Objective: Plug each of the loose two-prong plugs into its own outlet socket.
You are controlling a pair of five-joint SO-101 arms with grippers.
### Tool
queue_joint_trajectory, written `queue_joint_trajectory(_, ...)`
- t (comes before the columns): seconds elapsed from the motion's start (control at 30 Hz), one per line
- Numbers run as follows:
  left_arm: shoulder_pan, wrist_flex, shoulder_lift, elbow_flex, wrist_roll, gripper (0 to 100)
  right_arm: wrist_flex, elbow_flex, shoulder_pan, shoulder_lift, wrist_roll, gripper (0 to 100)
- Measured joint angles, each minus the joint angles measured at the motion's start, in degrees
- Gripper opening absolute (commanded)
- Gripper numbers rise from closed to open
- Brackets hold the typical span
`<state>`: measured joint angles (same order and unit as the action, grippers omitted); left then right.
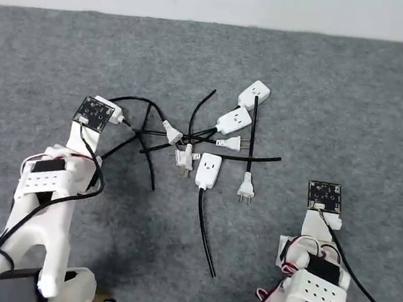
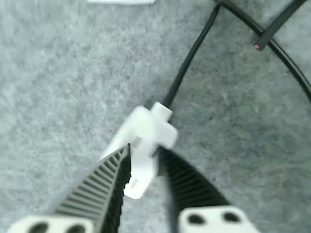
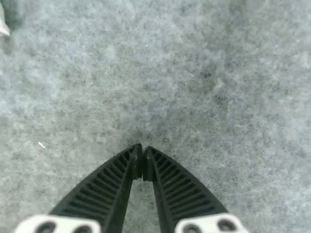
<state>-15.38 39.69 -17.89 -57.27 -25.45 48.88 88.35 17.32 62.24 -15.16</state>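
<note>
In the left wrist view my left gripper (image 2: 143, 155) is shut on a white outlet socket (image 2: 146, 141), whose black cord (image 2: 187, 70) runs away over the carpet. The high view has this held socket (image 1: 121, 118) at the left end of the cable tangle. Three white outlet sockets (image 1: 254, 94) (image 1: 234, 120) (image 1: 208, 171) lie in the middle. Loose plugs (image 1: 171, 131) (image 1: 184, 158) (image 1: 246, 189) rest among the cords, with another small plug (image 1: 230, 143) beside the middle socket. My right gripper (image 3: 142, 151) is shut over bare carpet, right of the sockets.
Black cords (image 1: 206, 235) cross each other between the plugs and sockets on the grey carpet (image 1: 352, 103). A pale wall strip (image 1: 219, 0) runs along the far edge. The right arm (image 1: 310, 280) stands near the front right.
</note>
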Motion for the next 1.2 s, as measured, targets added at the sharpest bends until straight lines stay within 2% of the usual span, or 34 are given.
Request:
queue_joint_trajectory(0.07, -1.1, 0.0, 0.0, 0.4, -1.1, 36, 0.0, 0.0, 0.0, 0.0, 0.0, 0.9)
queue_joint_trajectory(0.37, -3.7, -0.3, 0.4, 0.5, -10.4, 32, 0.0, 0.0, 0.0, 0.0, 0.0, 0.9)
queue_joint_trajectory(0.53, -3.9, -1.8, 7.4, 4.6, -12.0, 30, 0.0, 0.0, 0.0, 0.0, 0.0, 0.9)
queue_joint_trajectory(0.67, -4.7, 1.7, 14.9, 12.1, -12.1, 22, 0.0, 0.0, 0.0, 0.0, 0.0, 0.9)
queue_joint_trajectory(0.8, -4.4, 5.7, 17.9, 15.4, -13.0, 0, 0.0, 0.0, 0.0, 0.0, 0.0, 0.9)
queue_joint_trajectory(0.87, -4.4, 6.2, 17.9, 15.4, -13.2, 3, 0.0, 0.0, 0.0, 0.0, 0.0, 0.9)
queue_joint_trajectory(1.2, -3.8, 6.2, 13.9, 10.5, -12.0, 1, 0.0, 0.0, 0.0, 0.0, 0.0, 0.9)
